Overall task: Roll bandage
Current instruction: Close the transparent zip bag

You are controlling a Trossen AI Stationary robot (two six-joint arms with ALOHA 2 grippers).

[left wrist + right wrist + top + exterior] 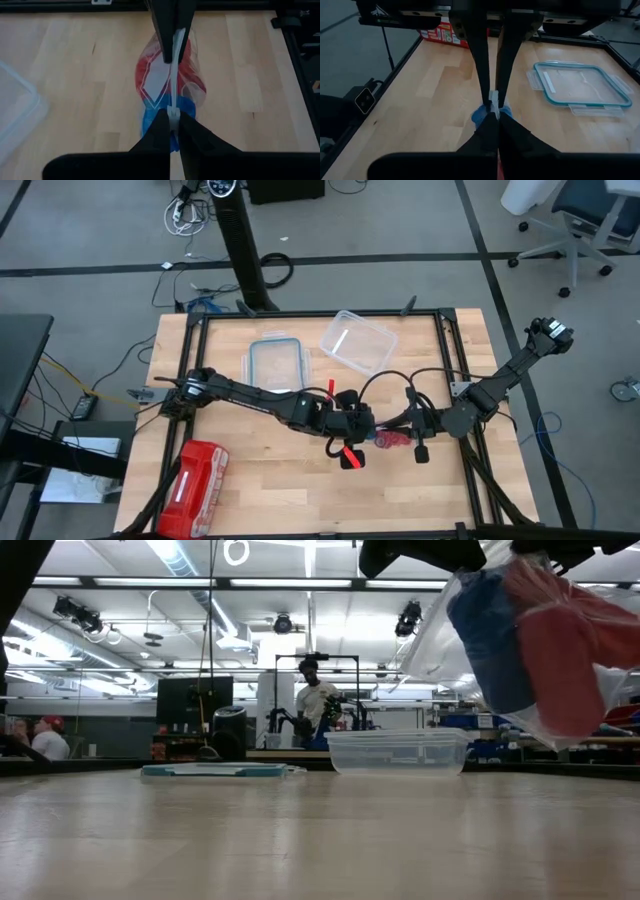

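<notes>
While two claws pinch one bag (170,82), several bandages (165,112) inside

Grey floor (400,220) with dark seam lines is spreading around the wooden table (260,490). An office chair (575,225) is standing at far right. Ceiling strip lights (190,560) are glowing; a person (315,700) is standing far behind.

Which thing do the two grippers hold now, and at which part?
Both the left gripper and the right gripper pinch the top edge of a clear plastic bag, which holds the blue bandage and red rolls.
</notes>
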